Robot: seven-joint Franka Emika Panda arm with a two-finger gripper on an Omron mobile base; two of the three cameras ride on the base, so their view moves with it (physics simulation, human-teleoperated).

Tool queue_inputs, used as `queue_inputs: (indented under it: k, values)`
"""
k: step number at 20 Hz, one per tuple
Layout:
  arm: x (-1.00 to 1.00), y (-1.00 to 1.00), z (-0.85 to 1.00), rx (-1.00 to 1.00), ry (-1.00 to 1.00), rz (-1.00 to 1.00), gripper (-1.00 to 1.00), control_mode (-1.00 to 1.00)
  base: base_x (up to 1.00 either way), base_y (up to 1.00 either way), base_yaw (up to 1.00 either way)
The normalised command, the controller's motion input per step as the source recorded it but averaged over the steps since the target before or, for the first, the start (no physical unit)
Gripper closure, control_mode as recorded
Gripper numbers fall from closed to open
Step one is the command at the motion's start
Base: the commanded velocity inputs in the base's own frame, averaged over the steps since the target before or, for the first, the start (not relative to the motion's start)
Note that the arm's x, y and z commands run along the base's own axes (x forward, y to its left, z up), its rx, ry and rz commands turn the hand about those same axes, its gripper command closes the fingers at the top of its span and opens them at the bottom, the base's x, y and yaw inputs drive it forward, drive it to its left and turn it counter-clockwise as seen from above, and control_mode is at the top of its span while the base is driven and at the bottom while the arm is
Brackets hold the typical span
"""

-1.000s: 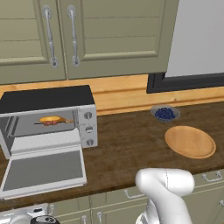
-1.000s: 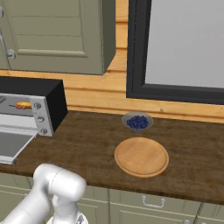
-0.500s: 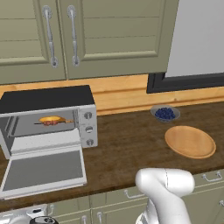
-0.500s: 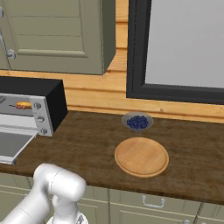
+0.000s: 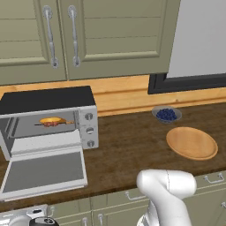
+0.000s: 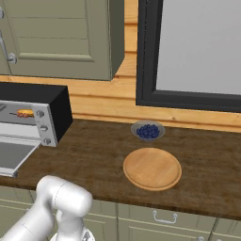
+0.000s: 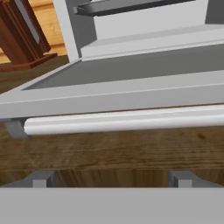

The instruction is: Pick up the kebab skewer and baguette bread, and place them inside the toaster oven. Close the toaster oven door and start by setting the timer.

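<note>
I find the toaster oven (image 5: 48,128) at the left end of the counter (image 5: 128,145), its door (image 5: 44,172) dropped flat toward the near edge. Inside, on the rack, the baguette bread (image 5: 50,119) and the kebab skewer (image 5: 54,124) lie together; I judge the loading steps complete, which explains why the wooden plate (image 5: 192,143) to the right carries nothing. A bowl of blueberries (image 5: 166,114) stands just beyond the plate, toward the back wall, and plays no part in this task.

In the hand view, I am low and close to the near edge of the door, looking along the counter at its bar handle (image 7: 127,120), which runs across the picture. The gripper (image 7: 111,180) sits level with that bar and just short of it; the fingers (image 7: 41,178) stand wide apart and hold nothing. I read this posture as preparation for getting under or onto the bar so the door can be swung up.

Remaining, by my assessment: closing the door, then turning the timer among the three knobs (image 5: 89,130) on the right panel. Which knob is the timer I cannot tell. One risk noted: a push on the bar that slides the whole oven back instead of lifting the door.
</note>
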Motion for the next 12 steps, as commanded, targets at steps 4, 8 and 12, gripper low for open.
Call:
queue_inputs:
  k: [4,8,12]
  values:
    - [0.01,0.00,0.01,0.00,0.00,0.00,-1.00,-1.00,0.00,0.00,0.00]
    - [-0.09,0.00,0.14,0.00,0.00,0.00,-1.00,-1.00,0.00,0.00,0.00]
    - [-0.26,0.00,0.24,0.00,-0.01,-0.01,-1.00,-1.00,0.00,0.00,0.00]
